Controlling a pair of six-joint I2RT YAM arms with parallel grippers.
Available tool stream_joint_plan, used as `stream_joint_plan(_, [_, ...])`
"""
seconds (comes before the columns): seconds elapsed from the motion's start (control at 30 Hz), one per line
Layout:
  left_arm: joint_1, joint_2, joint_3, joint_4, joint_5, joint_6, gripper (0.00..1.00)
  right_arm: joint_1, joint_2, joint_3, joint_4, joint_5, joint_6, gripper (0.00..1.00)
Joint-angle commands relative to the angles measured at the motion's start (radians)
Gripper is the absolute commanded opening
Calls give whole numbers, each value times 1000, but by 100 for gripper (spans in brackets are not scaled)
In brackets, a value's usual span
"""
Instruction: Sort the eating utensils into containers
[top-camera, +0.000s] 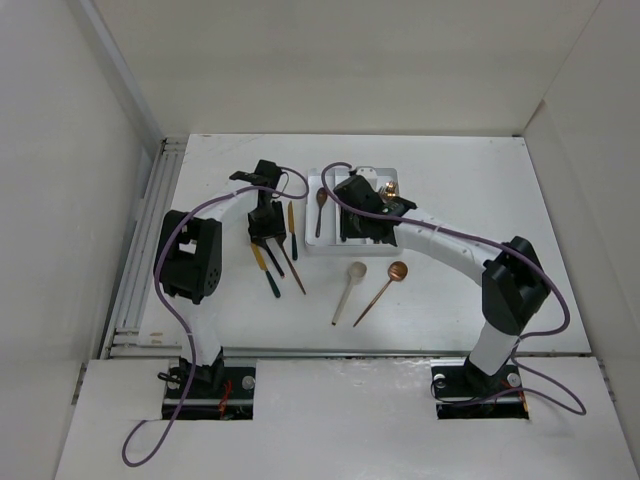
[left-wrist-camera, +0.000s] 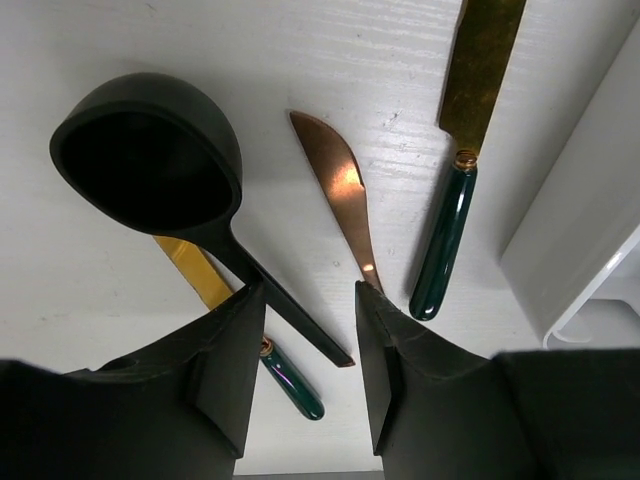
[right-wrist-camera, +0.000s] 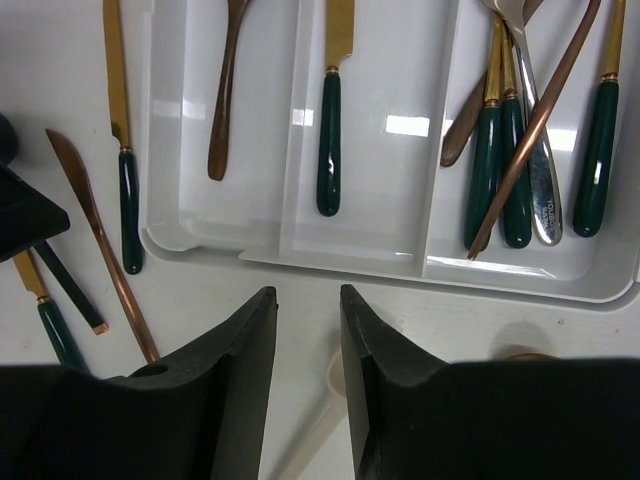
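My left gripper (left-wrist-camera: 310, 330) (top-camera: 263, 236) is open, low over the table left of the white tray (top-camera: 330, 245). Its jaws straddle the handle of the black spoon (left-wrist-camera: 150, 150) without closing on it. Next to the spoon lie a copper knife (left-wrist-camera: 345, 200) and two gold knives with green handles (left-wrist-camera: 455, 200) (left-wrist-camera: 290, 378). My right gripper (right-wrist-camera: 308, 300) (top-camera: 358, 236) is open and empty at the tray's near edge (right-wrist-camera: 380, 262). The left compartment holds a copper spoon (right-wrist-camera: 225, 90), the middle one a gold knife (right-wrist-camera: 330, 120), and the right one several utensils (right-wrist-camera: 520, 130).
A cream spoon (top-camera: 350, 290) and a copper spoon (top-camera: 385, 285) lie on the table in front of the tray; the cream spoon (right-wrist-camera: 330, 430) lies a little in front of my right fingers. The tray corner (left-wrist-camera: 580, 250) is close to the right of my left gripper. White walls enclose the table.
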Motion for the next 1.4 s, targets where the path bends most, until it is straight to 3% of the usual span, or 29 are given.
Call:
stream_joint_plan(0.0, [12, -15, -16, -41, -13, -9, 38, 0, -21, 21, -6, 25, 11, 37])
stream_joint_plan(0.17, [12, -26, -16, -50, -13, -9, 38, 0, -12, 21, -6, 34, 1, 36])
stream_joint_plan(0.43, [44, -73, -12, -79, -13, -18, 53, 0, 7, 32, -6, 34, -8, 36])
stream_joint_plan(0.73, [44, -41, 11, -59, 18, -18, 53, 0, 25, 23, -6, 24, -17, 34])
stream_joint_plan(1.13, [24, 43, 34, -41, 50, -18, 42, 0, 34, 4, -15, 42, -26, 33])
stream_joint_plan(1.37, [24, 89, 45, -41, 50, -18, 23, 0, 53, 4, -24, 42, -26, 33])
